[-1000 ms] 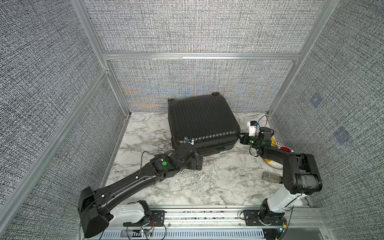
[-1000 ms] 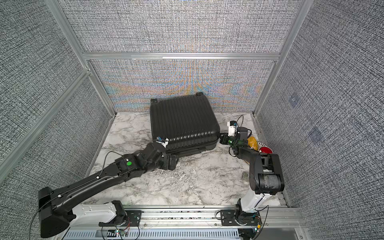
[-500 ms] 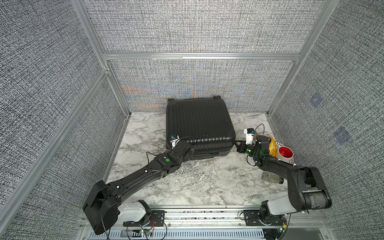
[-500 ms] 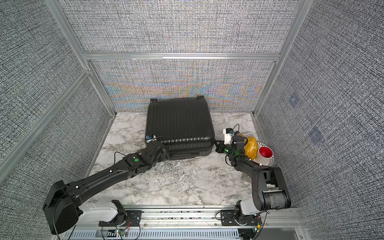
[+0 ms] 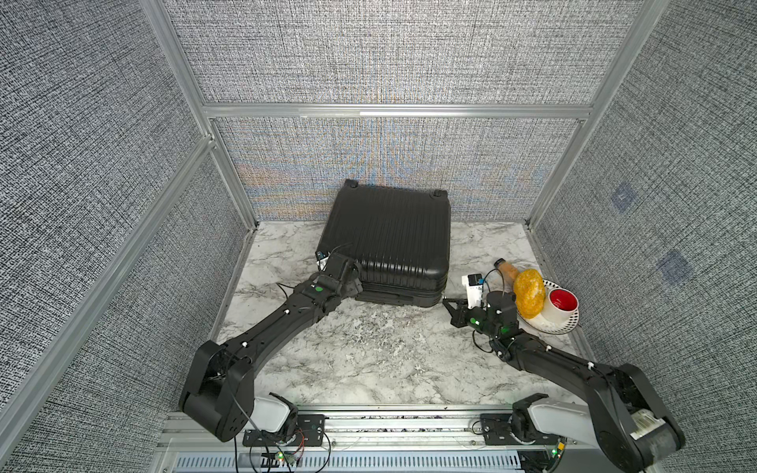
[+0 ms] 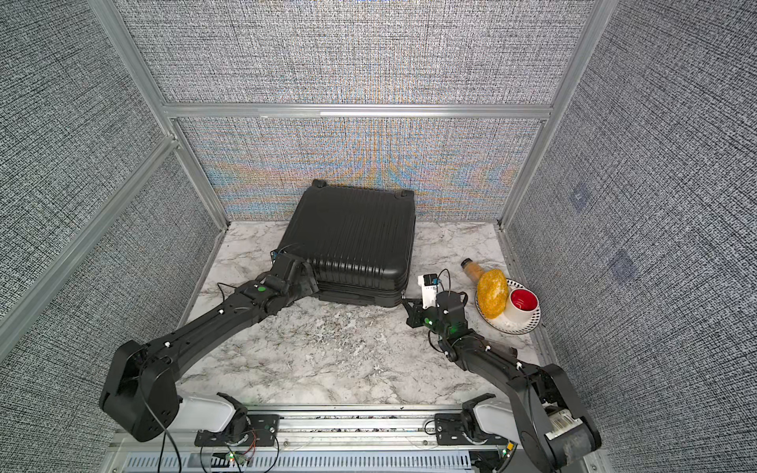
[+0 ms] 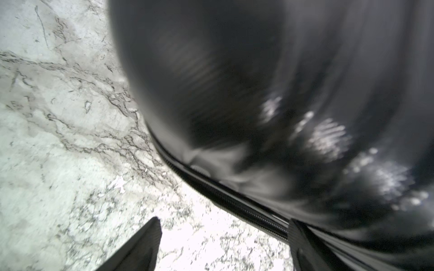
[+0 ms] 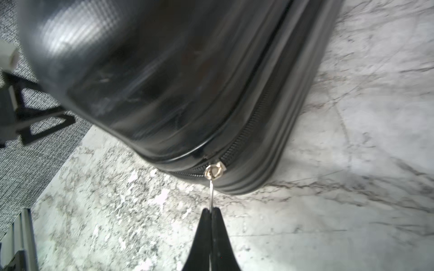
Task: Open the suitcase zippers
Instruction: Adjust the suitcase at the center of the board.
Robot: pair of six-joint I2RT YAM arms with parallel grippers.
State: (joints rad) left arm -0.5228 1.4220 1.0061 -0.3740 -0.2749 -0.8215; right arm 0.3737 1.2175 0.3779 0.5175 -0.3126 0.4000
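The black ribbed suitcase [image 5: 389, 241] [image 6: 352, 241] lies flat at the back of the marble table. My right gripper [image 8: 211, 210] [image 5: 447, 304] is shut on a thin silvery pull tab [image 8: 212, 194]. The tab's slider [image 8: 215, 170] sits at the case's near right corner on the zipper track [image 8: 244, 131]. My left gripper [image 7: 223, 223] [image 5: 346, 268] stands open at the near left corner. One of its fingers [image 7: 297, 231] rests against the zipper seam [image 7: 234, 201]; the other is over bare table.
A white plate [image 5: 551, 325] at the right edge carries a yellow spongy lump [image 5: 529, 291] and a red-lined white cup [image 5: 562, 304]. A small bottle [image 5: 506, 268] lies behind it. Fabric walls enclose the table on three sides.
The right gripper has drawn the pull tab forward along the case's right side to the near right corner. The case has turned squarer to the back wall. The left gripper moved up to the near left corner.
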